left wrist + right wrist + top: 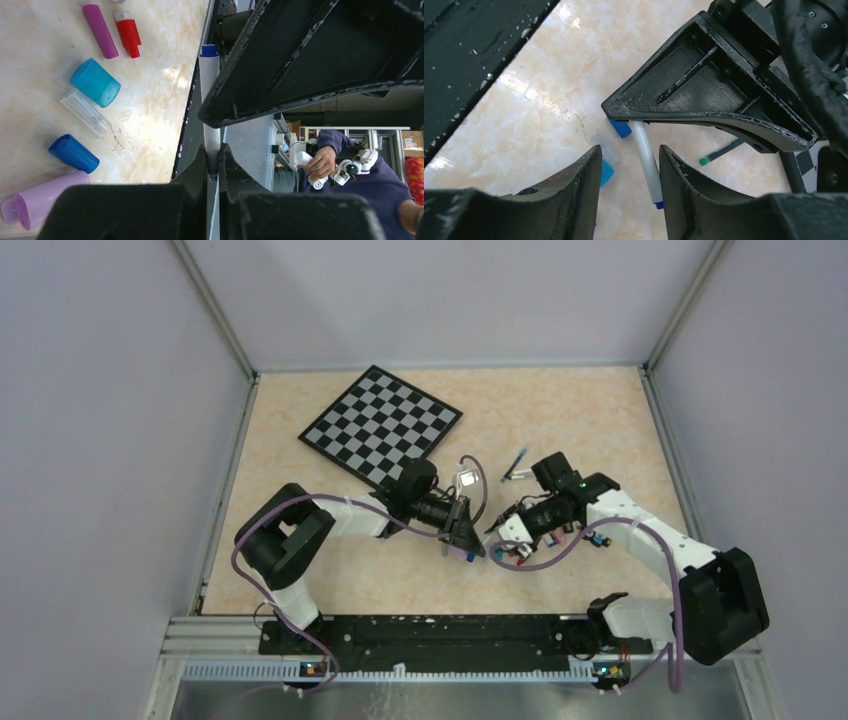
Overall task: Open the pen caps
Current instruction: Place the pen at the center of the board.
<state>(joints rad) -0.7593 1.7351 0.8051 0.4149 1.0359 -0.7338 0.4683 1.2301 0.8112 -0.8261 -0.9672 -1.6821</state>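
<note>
Left tool (214, 165) clamps the pen (646, 160), likely light and slick; pinch its blue end (659, 204) with your parted right tool (630, 175).

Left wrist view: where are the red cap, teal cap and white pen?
red cap (128, 31), left wrist view, wide body.
teal cap (95, 83), left wrist view, side wall.
white pen (209, 75), left wrist view, barrel.

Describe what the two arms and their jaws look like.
Both the left arm and right arm have white links between bulky black joint housings, with lilac cables looping alongside. A small green light glows near the right wrist. The jaws are black, wedge-shaped plastic, scuffed with whitish scratches along their edges.
</note>
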